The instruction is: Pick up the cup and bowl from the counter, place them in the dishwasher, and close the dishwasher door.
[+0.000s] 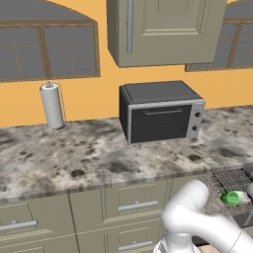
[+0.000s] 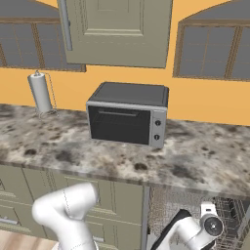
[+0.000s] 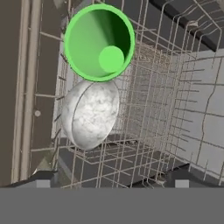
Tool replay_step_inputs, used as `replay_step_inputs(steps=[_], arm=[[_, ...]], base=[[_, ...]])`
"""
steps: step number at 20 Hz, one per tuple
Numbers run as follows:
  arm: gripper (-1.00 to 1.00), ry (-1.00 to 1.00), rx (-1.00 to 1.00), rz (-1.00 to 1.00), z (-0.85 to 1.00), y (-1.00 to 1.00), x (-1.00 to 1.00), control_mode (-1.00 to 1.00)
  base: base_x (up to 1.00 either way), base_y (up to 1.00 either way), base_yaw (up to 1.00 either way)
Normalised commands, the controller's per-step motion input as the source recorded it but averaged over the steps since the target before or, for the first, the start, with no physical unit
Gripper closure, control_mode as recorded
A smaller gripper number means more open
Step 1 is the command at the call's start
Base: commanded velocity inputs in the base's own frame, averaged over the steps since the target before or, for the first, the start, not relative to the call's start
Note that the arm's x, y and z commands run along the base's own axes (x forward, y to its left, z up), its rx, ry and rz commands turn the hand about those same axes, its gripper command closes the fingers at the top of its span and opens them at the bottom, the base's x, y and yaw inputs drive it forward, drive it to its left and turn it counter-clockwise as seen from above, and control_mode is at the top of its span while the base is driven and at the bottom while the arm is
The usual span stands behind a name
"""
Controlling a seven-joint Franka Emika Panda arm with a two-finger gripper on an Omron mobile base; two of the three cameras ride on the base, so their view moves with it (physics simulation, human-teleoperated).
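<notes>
Two items sit in the dishwasher [image 2: 195, 205] wire rack [image 3: 166, 87], below the speckled counter [image 1: 99, 153]: green cup [image 3: 99, 42] on its side, mouth toward the hand camera, touching the grey marbled bowl [image 3: 89, 113] just beside it. Toaster oven [image 1: 160, 111] and paper towel roll [image 1: 51, 105] stand on the counter. Gripper [image 3: 111, 180] tips hover over the rack, apart, holding nothing.

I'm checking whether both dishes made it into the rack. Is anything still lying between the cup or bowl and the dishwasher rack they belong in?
Nothing visible does. In the hand view the green cup and the grey bowl already lie inside the wire rack, side by side, with the gripper just above them. The door isn't closed yet.
</notes>
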Motion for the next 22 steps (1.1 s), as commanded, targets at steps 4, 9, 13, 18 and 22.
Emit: replay_step_inputs(steps=[4, 9, 13, 18, 22], arm=[[-1.0, 0.0, -0.21, 0.01, 0.37, 0.14, -0.26, -1.0], [-1.0, 0.06, -0.25, 0.0, 0.07, 0.27, 0.01, -1.0], [-1.0, 0.1, -0.25, 0.0, 0.0, 0.42, 0.05, -1.0], [-1.0, 0.09, -0.22, 0.0, 0.0, 0.38, 0.04, -1.0], [-1.0, 0.05, -0.19, 0.0, 0.0, 0.33, 0.0, -1.0]], base=[[0.0, 0.0, 0.0], [0.0, 0.0, 0.0], [0.0, 0.0, 0.0], [0.0, 0.0, 0.0], [0.0, 0.0, 0.0]])
